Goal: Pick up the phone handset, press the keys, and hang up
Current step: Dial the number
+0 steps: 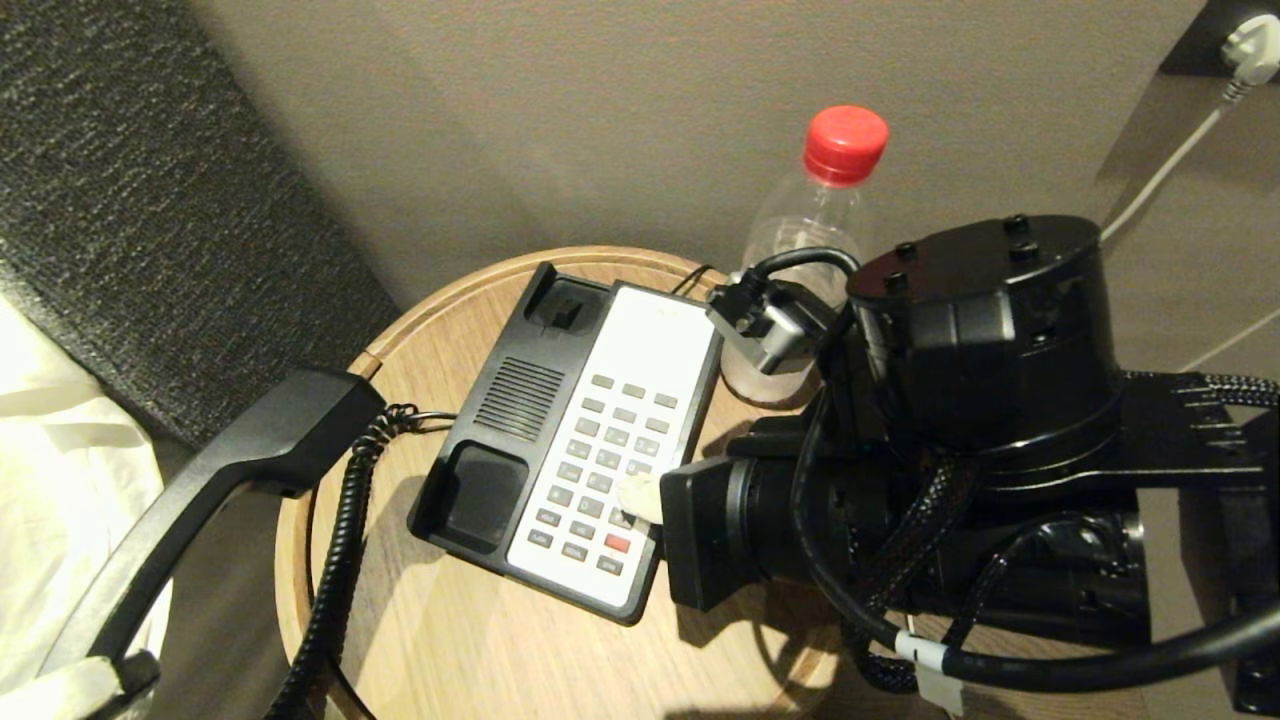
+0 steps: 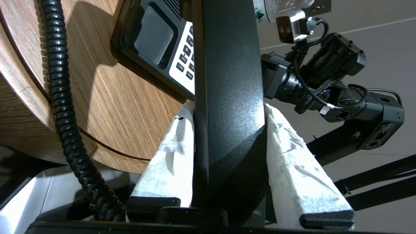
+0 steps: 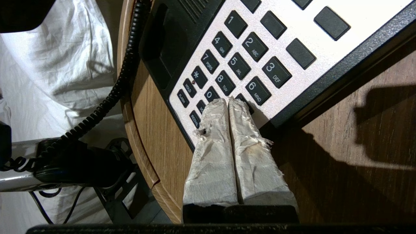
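The black phone handset (image 1: 250, 450) hangs in the air off the table's left side, its coiled cord (image 1: 340, 560) trailing down. My left gripper (image 2: 227, 107) is shut on the handset (image 2: 227, 81), one white-wrapped finger on each side of its grip. The phone base (image 1: 570, 430) lies on the round wooden table (image 1: 450, 640) with both cradles empty. My right gripper (image 3: 228, 101) is shut, its white-wrapped fingertips (image 1: 638, 495) down on the keys (image 3: 240, 65) in the lower rows, next to the 0 key.
A clear plastic bottle with a red cap (image 1: 845, 145) stands behind the phone base, close to my right arm (image 1: 980, 400). White bedding (image 3: 48, 81) and a dark headboard (image 1: 120, 200) lie to the left. A white plug (image 1: 1250, 40) sits in the wall socket.
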Available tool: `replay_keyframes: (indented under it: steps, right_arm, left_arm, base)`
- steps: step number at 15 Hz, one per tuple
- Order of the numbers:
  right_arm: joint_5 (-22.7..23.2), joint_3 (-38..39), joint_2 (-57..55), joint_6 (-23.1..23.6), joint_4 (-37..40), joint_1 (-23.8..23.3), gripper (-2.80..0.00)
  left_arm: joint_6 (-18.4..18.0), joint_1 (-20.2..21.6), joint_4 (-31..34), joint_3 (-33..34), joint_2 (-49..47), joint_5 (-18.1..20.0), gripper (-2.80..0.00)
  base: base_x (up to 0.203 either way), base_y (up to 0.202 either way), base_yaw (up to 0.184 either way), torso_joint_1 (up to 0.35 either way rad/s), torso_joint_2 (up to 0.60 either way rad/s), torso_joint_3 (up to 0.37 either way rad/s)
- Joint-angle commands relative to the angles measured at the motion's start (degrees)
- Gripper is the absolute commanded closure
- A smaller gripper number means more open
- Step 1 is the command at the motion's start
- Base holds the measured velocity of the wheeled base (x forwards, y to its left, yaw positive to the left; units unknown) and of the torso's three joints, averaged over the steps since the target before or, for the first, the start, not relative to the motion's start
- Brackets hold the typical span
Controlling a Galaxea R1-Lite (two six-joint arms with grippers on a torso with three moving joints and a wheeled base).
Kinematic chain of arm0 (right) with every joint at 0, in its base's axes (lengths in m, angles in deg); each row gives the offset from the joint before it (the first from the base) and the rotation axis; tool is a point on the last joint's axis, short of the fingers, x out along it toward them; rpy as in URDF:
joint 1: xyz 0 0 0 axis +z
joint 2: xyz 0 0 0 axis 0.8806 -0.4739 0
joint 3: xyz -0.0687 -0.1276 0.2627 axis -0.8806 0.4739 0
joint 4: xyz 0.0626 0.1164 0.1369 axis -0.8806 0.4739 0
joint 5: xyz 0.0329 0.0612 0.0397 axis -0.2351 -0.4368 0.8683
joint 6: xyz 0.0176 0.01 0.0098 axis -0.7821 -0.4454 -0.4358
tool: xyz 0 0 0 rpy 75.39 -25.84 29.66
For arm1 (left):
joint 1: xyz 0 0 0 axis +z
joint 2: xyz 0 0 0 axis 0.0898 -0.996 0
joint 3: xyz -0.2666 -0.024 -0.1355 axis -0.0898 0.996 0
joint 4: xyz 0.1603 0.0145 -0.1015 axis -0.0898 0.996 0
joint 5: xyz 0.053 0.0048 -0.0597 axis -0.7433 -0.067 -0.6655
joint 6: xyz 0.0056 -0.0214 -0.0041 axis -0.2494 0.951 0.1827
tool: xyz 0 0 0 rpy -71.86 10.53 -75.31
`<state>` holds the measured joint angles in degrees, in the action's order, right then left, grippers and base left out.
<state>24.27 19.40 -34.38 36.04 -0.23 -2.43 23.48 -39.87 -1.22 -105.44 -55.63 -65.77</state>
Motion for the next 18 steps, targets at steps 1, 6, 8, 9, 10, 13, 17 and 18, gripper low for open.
replay_keyframes:
  steps: [1, 6, 8, 9, 10, 13, 17, 18]
  right_arm:
    - [-0.04, 0.02, -0.56, -0.08, -0.23, -0.04, 0.00]
    - [-0.12, -0.16, -0.48, 0.01, -0.23, -0.13, 0.00]
    - [-0.13, -0.12, -0.48, 0.01, -0.23, -0.13, 0.00]
    - [-0.13, -0.07, -0.56, 0.18, -0.23, -0.13, 0.00]
    - [-0.13, -0.07, -0.65, 0.27, -0.23, -0.20, 0.00]
    - [-0.22, -0.07, -0.85, 0.39, -0.23, -0.33, 0.00]
    - [-0.36, 0.02, -0.91, 0.60, -0.23, -0.83, 0.00]
    - [-0.39, 0.02, -0.91, 0.62, -0.23, -0.92, 0.00]
  left_arm:
    - [0.31, 0.00, -0.08, -0.02, 0.04, 0.05, 0.00]
    - [0.31, 0.00, -0.08, 0.00, 0.13, 0.05, 0.00]
    - [0.31, 0.00, -0.11, 0.06, 0.13, 0.05, 0.00]
    - [0.31, 0.00, -0.08, 0.06, 0.13, 0.07, 0.00]
    - [0.31, 0.00, -0.09, 0.06, 0.13, 0.14, 0.00]
    - [0.31, 0.00, -0.11, -0.02, 0.13, 0.14, 0.00]
    - [0.31, 0.00, -0.08, -0.02, 0.22, 0.14, 0.00]
    - [0.31, 0.00, -0.08, -0.02, 0.22, 0.14, 0.00]
  base:
    - [0.000, 0.000, 0.000, 0.000, 0.00, 0.000]
    - [0.000, 0.000, 0.000, 0.000, 0.00, 0.000]
    - [0.000, 0.000, 0.000, 0.000, 0.00, 0.000]
    - [0.000, 0.000, 0.000, 0.000, 0.00, 0.000]
    - [0.000, 0.000, 0.000, 0.000, 0.00, 0.000]
    - [0.000, 0.000, 0.000, 0.000, 0.00, 0.000]
    - [0.000, 0.000, 0.000, 0.000, 0.00, 0.000]
    - [0.000, 0.000, 0.000, 0.000, 0.00, 0.000]
